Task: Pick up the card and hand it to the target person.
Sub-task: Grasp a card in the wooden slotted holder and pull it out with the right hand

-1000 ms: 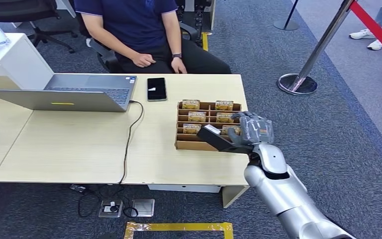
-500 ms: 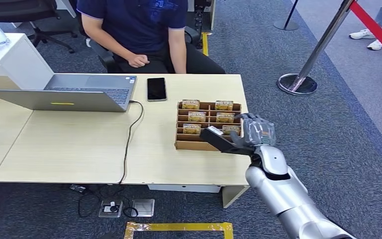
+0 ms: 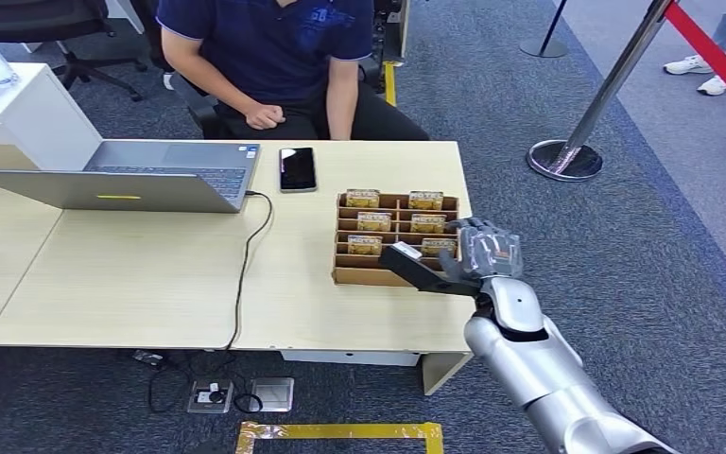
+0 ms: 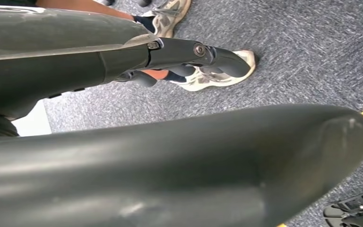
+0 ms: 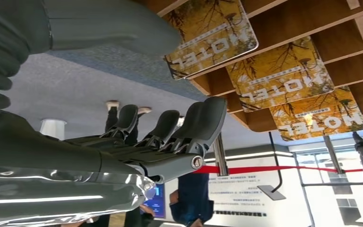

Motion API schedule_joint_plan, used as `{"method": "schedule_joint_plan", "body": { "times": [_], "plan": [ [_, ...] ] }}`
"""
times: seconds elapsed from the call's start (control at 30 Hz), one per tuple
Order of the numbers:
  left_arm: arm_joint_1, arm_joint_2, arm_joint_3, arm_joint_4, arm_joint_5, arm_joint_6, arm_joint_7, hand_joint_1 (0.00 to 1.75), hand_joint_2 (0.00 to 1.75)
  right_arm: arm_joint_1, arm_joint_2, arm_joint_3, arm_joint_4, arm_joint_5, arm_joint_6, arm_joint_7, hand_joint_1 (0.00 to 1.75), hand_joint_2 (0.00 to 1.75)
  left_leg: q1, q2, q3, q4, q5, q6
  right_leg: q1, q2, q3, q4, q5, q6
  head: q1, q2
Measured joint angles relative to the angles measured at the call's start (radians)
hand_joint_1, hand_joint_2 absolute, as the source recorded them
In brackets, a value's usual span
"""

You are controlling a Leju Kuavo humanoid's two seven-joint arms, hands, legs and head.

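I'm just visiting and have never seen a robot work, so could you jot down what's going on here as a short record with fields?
Setting: wooden desk with a laptop and a phone
Cards: yellow hotel cards standing in a slotted wooden box
Right hand: at the box's near right corner, fingers spread beside the nearest card, holding nothing yet
Left hand: hanging over carpet
Person: seated behind the desk

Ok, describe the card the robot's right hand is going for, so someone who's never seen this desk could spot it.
Find the light wooden desk and, near its right end, the brown slotted card box. The box holds two columns of yellow hotel cards; take the right column's card nearest the robot. Unlike its neighbours, it sits right beside the right hand, between the thumb and the fingers.
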Motion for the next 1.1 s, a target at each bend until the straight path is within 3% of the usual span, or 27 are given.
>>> {"method": "schedule_joint_plan", "body": {
  "times": [0.4,1.1],
  "plan": [
    [-0.001,-0.007,0.000,0.000,-0.003,-0.002,0.001,0.00,0.00,-0.020,0.018,0.004,0.050,0.083,-0.028,0.053,0.74,1.75,0.000,0.000,0.000,0.000,0.000,0.000,0.000,0.000,0.000,0.000,0.000,0.000,0.000,0.000],
    [-0.007,-0.014,-0.020,0.000,-0.021,-0.014,-0.006,0.00,0.00,0.019,0.019,0.001,0.034,0.135,-0.001,0.058,0.75,1.75,0.000,0.000,0.000,0.000,0.000,0.000,0.000,0.000,0.000,0.000,0.000,0.000,0.000,0.000]
  ]
}}
